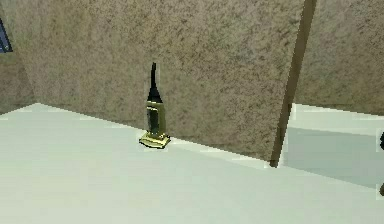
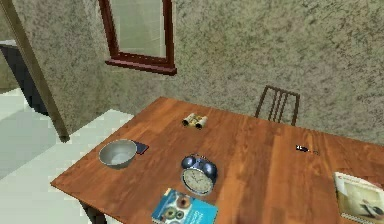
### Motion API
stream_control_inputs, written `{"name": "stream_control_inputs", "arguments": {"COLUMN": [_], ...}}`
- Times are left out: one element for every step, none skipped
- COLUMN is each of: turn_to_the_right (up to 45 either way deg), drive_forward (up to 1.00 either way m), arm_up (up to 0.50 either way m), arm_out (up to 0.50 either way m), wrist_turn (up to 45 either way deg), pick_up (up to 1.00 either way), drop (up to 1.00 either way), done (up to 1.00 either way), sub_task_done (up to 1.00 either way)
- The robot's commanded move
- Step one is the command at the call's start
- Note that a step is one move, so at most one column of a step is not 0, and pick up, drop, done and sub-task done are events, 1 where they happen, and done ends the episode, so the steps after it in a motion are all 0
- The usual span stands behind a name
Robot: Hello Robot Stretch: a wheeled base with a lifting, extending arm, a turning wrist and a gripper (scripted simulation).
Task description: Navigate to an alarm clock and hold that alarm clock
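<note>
An alarm clock with a round white face, blue body and two bells on top stands on the wooden table, near its front edge in the arm side view. A blue booklet lies flat just in front of the clock.
On the table lie a grey metal bowl, a small pale object, a tiny dark item and a newspaper. A wooden chair stands behind it, a framed window is in the wall above. In the forward view an upright vacuum cleaner stands against the speckled wall.
</note>
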Motion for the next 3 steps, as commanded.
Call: {"name": "stream_control_inputs", "arguments": {"turn_to_the_right": [0.0,0.0,0.0], "drive_forward": [0.0,0.0,0.0], "arm_up": [0.0,0.0,0.0], "arm_out": [0.28,0.0,0.0], "wrist_turn": [0.0,45.0,45.0], "pick_up": [0.0,0.0,0.0], "drop": [0.0,0.0,0.0], "done": [0.0,0.0,0.0], "sub_task_done": [0.0,0.0,0.0]}}
